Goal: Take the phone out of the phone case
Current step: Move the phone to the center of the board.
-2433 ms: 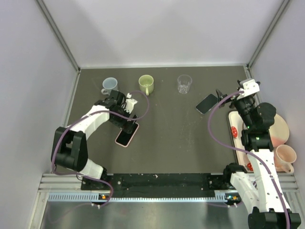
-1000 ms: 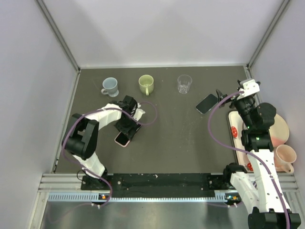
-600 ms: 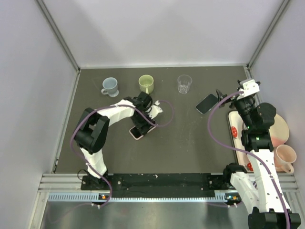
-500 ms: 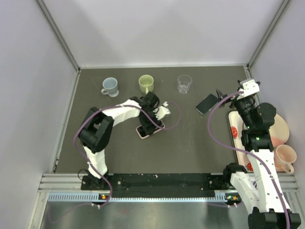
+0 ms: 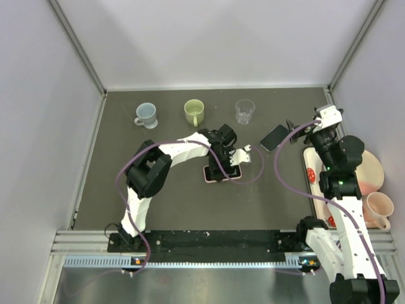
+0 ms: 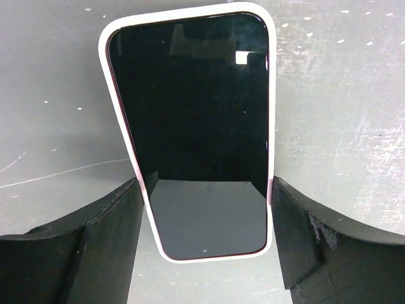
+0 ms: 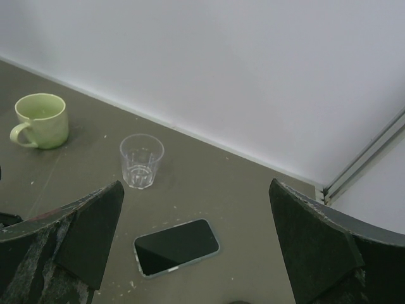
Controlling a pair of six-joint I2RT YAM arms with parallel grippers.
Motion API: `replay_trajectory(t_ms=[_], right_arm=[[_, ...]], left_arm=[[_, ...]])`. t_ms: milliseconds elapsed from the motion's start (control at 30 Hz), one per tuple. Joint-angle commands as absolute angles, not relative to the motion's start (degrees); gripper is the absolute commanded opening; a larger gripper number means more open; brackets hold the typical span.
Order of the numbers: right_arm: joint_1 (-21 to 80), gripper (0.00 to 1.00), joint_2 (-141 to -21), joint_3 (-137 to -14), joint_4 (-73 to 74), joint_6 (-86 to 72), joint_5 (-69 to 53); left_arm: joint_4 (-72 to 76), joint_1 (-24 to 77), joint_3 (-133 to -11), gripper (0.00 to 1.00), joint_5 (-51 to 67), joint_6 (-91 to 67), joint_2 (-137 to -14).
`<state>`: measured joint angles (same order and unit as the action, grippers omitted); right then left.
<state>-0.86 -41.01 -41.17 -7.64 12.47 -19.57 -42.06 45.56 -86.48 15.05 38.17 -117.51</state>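
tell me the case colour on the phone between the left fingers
It's a pale pink case rimming the black-screened phone; left wrist view shows it best.

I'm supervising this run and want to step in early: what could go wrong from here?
The left gripper pinches the cased phone only by its rim near one end, so it could twist or slip free. The right gripper hangs open near a second phone and a glass: it might grab the wrong phone or knock the glass.
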Motion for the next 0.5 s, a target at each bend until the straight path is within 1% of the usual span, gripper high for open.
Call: replay_trajectory(t_ms=[0,33,133,167,233,267,300,333,400,467], right_arm=[[-0.3,0.99,-41.0,-41.3,-9.9,13.3,-19.5],[-0.3,0.99,-41.0,-41.3,-9.9,13.4,-19.5],[-0.3,0.99,-41.2,-41.3,-9.9,13.4,-19.7],[-0.4,0.99,-41.2,-41.3,-9.9,13.4,-19.9],[-0.3,0.99,-41.3,-41.2,-9.9,13.4,-20.3],[-0.3,0.99,-41.2,-41.2,-9.9,13.4,-20.6],[-0.3,0.99,-41.3,-41.2,-9.9,13.4,-20.7],[-0.4,0.99,-41.2,-41.2,-9.8,13.3,-20.7],[-0.3,0.99,-41.0,-41.4,-9.2,13.5,-21.6],[-0.3,0.99,-41.0,-41.9,-7.0,13.9,-23.3]], left_arm=[[-41.6,46.2,-89.8,0.0,13.6,41.0,-120.5],[-41.3,46.2,-89.8,0.0,12.7,40.9,-120.6],[-39.9,46.2,-88.9,0.11,11.6,40.3,-119.5],[-39.6,46.2,-88.1,0.27,11.4,40.0,-118.4],[-38.7,46.2,-87.1,0.42,11.1,39.6,-117.0],[-37.7,46.2,-86.0,0.47,10.6,39.4,-115.6],[-37.3,46.1,-85.4,0.56,10.4,39.2,-114.8],[-36.7,46.1,-84.8,0.61,9.8,39.0,-114.2],[-34.7,46.0,-82.9,0.67,8.0,38.6,-112.5],[-33.1,45.7,-81.0,0.7,6.9,38.1,-111.3]])
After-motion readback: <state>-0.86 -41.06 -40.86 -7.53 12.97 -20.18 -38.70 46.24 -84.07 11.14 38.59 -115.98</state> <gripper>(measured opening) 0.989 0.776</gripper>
